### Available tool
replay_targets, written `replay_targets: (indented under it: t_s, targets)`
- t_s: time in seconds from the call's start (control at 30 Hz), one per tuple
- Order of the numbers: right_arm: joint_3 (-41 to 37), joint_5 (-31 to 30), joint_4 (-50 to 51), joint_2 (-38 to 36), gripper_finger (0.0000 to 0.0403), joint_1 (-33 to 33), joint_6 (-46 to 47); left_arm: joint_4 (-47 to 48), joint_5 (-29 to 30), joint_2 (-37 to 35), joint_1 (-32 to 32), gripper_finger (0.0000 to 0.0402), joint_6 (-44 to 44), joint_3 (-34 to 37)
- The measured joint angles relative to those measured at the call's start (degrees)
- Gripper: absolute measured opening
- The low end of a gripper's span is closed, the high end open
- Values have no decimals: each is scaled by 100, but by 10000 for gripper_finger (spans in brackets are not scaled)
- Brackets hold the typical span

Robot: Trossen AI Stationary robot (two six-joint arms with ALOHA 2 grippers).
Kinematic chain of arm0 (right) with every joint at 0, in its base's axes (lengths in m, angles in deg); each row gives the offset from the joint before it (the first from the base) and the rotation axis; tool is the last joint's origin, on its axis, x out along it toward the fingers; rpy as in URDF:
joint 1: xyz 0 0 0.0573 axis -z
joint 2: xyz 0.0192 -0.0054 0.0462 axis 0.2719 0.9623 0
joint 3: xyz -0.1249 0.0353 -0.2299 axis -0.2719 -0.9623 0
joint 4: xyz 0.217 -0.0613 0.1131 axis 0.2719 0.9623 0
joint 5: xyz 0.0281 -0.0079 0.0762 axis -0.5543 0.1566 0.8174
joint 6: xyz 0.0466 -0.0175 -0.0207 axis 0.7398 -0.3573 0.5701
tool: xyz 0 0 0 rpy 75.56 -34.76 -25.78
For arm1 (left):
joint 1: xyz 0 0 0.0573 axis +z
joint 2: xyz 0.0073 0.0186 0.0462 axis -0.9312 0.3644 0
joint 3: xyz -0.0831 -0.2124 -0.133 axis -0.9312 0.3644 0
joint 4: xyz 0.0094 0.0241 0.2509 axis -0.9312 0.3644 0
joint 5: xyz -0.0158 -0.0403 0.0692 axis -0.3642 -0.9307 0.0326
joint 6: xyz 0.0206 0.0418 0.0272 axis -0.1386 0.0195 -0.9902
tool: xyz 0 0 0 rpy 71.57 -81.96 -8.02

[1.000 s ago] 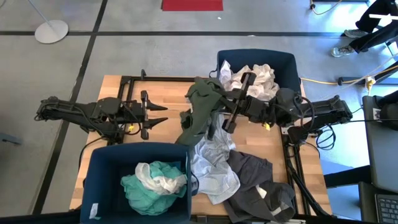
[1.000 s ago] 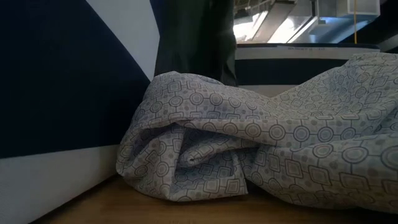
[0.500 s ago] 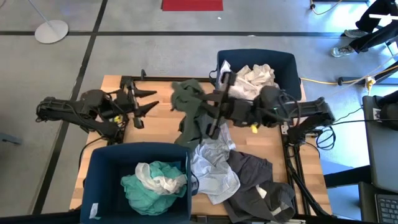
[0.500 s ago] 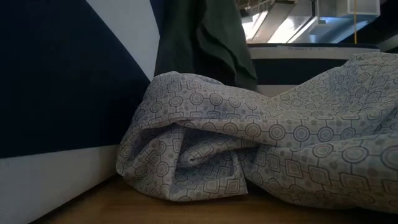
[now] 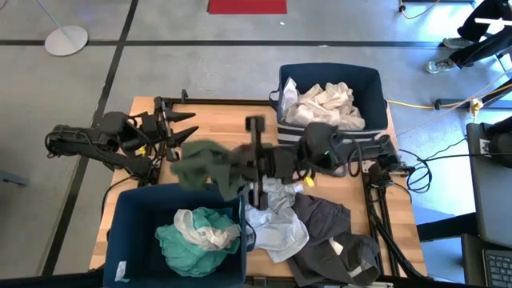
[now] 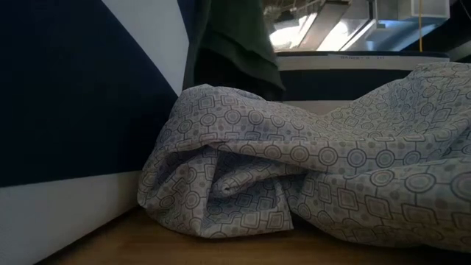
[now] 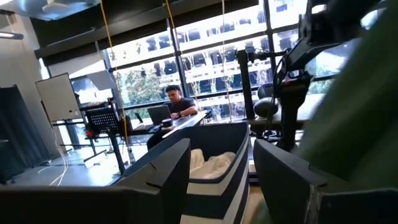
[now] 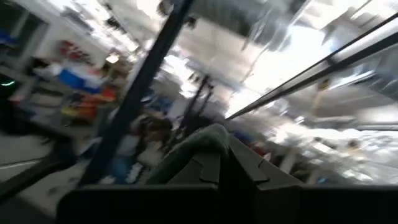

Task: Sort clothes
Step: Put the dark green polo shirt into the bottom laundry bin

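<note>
A dark olive green garment (image 5: 200,164) hangs from my right gripper (image 5: 240,166), which reaches across the table's middle toward the near-left navy bin (image 5: 128,220). The garment also shows in the low view (image 6: 235,44) and the left wrist view (image 7: 360,124). My left gripper (image 5: 188,128) is open and empty at the table's far left, just beyond the garment. A light grey patterned garment (image 5: 276,220) and a dark grey one (image 5: 328,240) lie heaped on the table's near right. My right gripper pinches a bunched fold of the olive garment (image 8: 202,143) between its two shut fingers, coming level from the table's right. The rest of the cloth hangs slack below and left of the fingers; the patterned garment hides its lower end in the low view.
The near-left bin holds a teal garment (image 5: 188,236) and a white one (image 5: 210,232). A second navy bin (image 5: 368,80) at the far right holds white and cream clothes (image 5: 324,104). Bare wood shows at the table's far middle (image 5: 232,116).
My right gripper has swung toward the table's left and near edge, carrying the olive garment from beside the far-right bin to beside the near-left bin; the cloth has bunched up and trails below. My left gripper has drawn back toward the far left, staying open.
</note>
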Motion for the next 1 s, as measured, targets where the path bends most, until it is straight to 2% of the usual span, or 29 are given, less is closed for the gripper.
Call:
replay_targets:
  t_s: [0.1,0.23,0.4,0.53,0.63,0.73,0.87,1.0]
  targets:
    - [0,92,416,96,11,-188,202,87,28,-42,0,166,44,0]
    - [2,72,1444,185,11,-368,451,177,32,-99,0,166,148,0]
    - [-4,-266,3200,317,18,-431,732,388,34,-90,0,166,313,0]
    - [-4,-454,4125,512,34,-398,1232,480,32,-64,0,166,390,0]
    - [-2,-514,4528,679,62,-358,1518,522,32,-39,0,166,404,0]
    - [-3,-592,4748,853,108,-325,1684,560,32,7,0,166,456,0]
    - [0,-1160,4946,883,170,-312,1673,667,32,89,0,166,526,2]
    - [325,-1783,5848,721,202,-368,1711,912,32,115,0,166,545,2]
